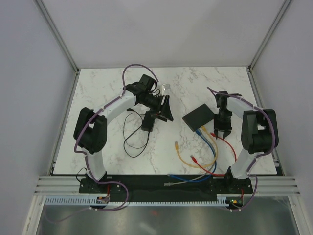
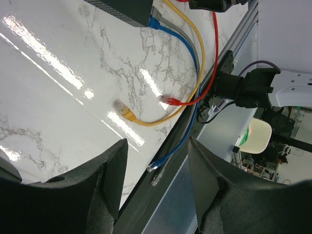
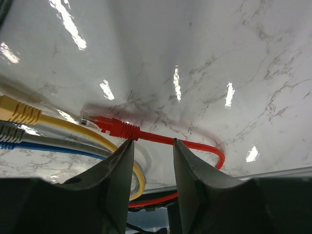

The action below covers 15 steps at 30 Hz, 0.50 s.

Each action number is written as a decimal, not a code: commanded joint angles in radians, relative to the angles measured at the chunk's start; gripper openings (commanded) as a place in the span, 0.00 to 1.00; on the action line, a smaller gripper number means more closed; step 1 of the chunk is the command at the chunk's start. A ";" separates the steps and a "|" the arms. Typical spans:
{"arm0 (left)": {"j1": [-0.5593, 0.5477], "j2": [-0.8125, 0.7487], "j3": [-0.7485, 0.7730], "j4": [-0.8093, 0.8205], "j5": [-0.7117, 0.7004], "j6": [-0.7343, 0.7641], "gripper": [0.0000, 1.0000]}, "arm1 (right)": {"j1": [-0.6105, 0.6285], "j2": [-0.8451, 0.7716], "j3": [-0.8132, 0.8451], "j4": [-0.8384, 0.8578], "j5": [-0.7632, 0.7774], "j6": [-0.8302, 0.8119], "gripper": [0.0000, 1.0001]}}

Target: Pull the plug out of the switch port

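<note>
- The right gripper is hovering low over the table. Its jaws are standing apart and clamping nothing.
- The red plug is lying loose on the marble just ahead of the fingertips and slightly to their left. It is sitting in no socket.
- The red cable is running back from the plug, through the gap between the two fingers, and curving off to the gripper's right.
- The switch is sitting just beyond and to the left of this gripper. The yellow plug and the blue plug appear to be seated in it.
- The left gripper is hanging well away from the switch, with its jaws open and empty, and is looking across at the cables.
- The pull itself looks finished, and the step in hand is lining up on the freed plug's cable.
- The next move is calling for staying low and closing the fingers on the cable lying between them.
</note>
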 commanded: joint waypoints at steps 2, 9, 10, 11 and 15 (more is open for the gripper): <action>0.015 -0.050 -0.009 0.001 0.032 0.044 0.60 | 0.002 0.022 0.020 -0.026 0.040 -0.036 0.44; 0.018 -0.052 -0.013 -0.001 0.045 0.044 0.60 | 0.005 0.048 0.020 -0.017 0.036 -0.063 0.41; 0.020 -0.052 -0.015 0.002 0.045 0.043 0.60 | 0.004 0.050 0.018 -0.012 0.034 -0.068 0.41; 0.020 -0.052 -0.016 0.002 0.045 0.043 0.60 | 0.004 0.053 0.017 -0.009 0.031 -0.069 0.41; 0.023 -0.050 -0.026 0.004 0.057 0.043 0.60 | 0.004 0.074 0.015 -0.002 0.044 -0.069 0.42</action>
